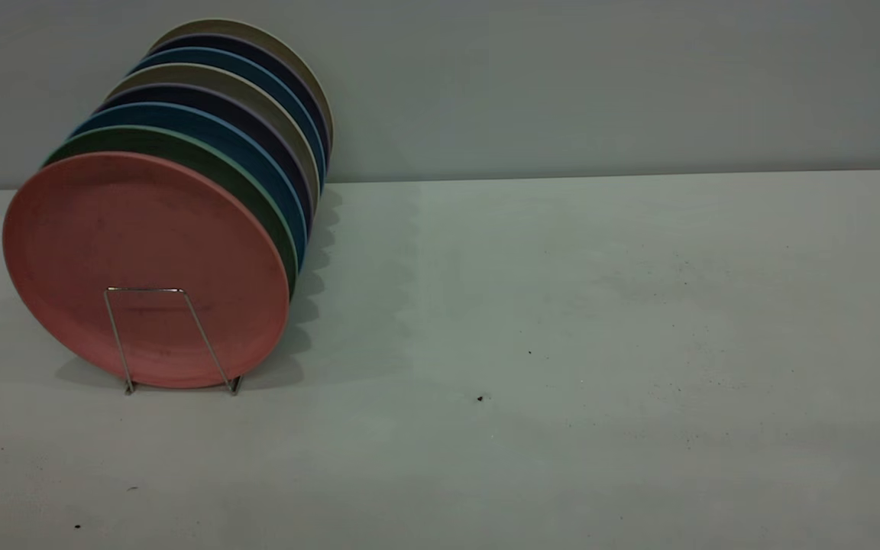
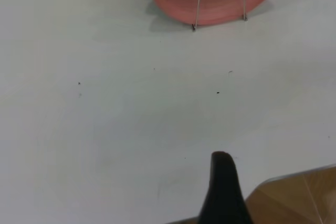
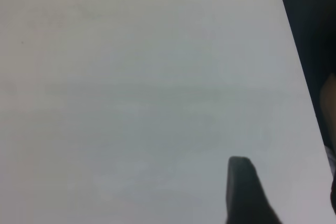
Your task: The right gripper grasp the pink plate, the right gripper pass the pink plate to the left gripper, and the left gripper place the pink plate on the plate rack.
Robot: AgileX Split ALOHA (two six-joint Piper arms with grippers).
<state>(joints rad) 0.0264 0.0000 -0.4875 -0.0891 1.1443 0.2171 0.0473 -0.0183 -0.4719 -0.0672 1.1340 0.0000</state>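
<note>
The left gripper (image 2: 224,192) hangs above bare table near its edge, only one dark finger (image 2: 223,182) in its wrist view, though the gripper is open; it is well clear of the rack and holds nothing. Same story for the right gripper (image 3: 247,192): one finger tip over plain white table (image 3: 131,103) close to the far edge, nothing near it, though its spread is not readable. Neither arm enters the exterior view at all. And out there sits the pink plate (image 1: 146,263), upright in the frontmost slot of the plate rack (image 1: 173,340), the wire loop crossing its lower face, the green plate (image 1: 257,191) right behind it and a row of blue, dark and beige plates (image 1: 257,92) stacked back toward the wall. By the look of it the placing is done and what remains is a clean retreat. To do that well, I'd say both arms should stay high and away from the rack's front feet, since a nudge to that thin wire could tip the pink plate forward. It leans slightly back against the row, which looks stable.
</note>
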